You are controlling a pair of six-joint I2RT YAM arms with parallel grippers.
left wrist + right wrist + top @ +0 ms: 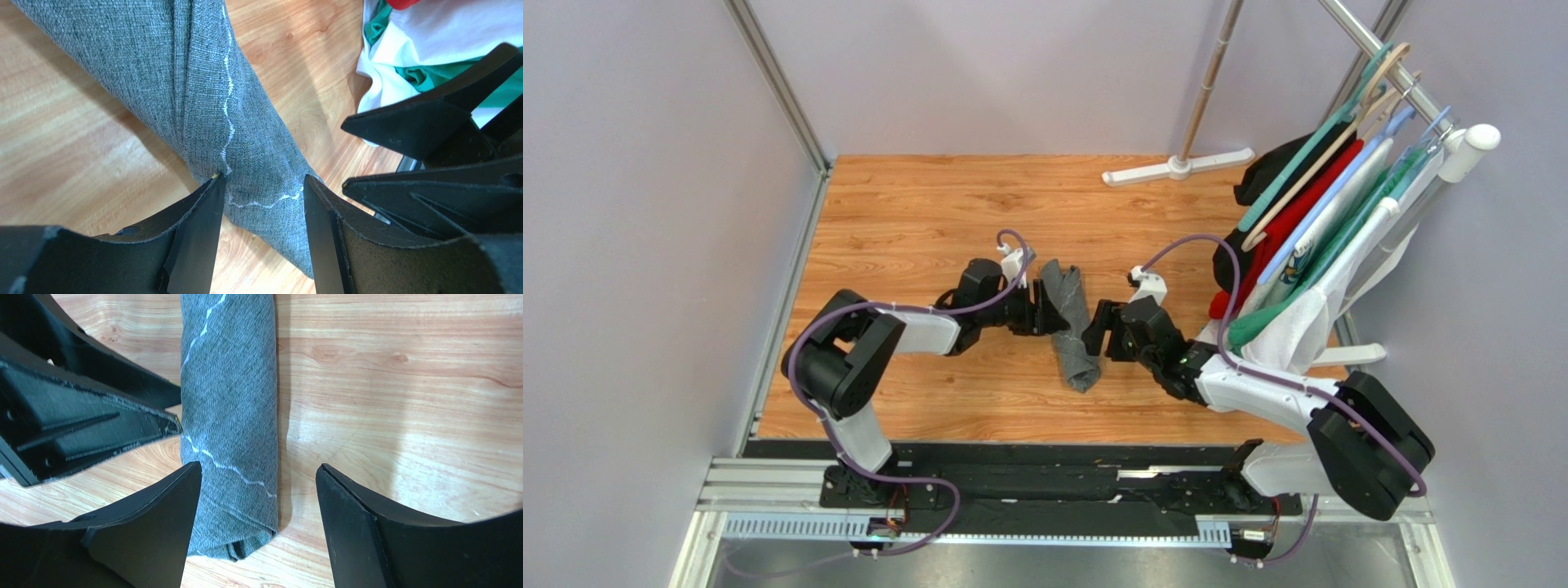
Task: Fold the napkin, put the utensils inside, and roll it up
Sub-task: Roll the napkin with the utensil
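Observation:
The dark grey napkin (1073, 325) lies rolled into a tight tube in the middle of the wooden table, its pale stitched line winding around it (202, 92). From the left, my left gripper (1053, 316) closes across the roll's middle, with both fingertips pressed against the cloth (261, 184). From the right, my right gripper (1100, 341) straddles the near end of the roll (230, 416). It is open (259, 465), with its left finger beside the cloth and bare wood showing before its right finger. The utensils are hidden.
Red, black, green and white garments (1320, 233) hang on a rack at the right, and a white cloth (430, 37) trails close to the grippers. The rack's white foot (1179, 165) rests at the back. Bare wood (891, 221) lies to the left.

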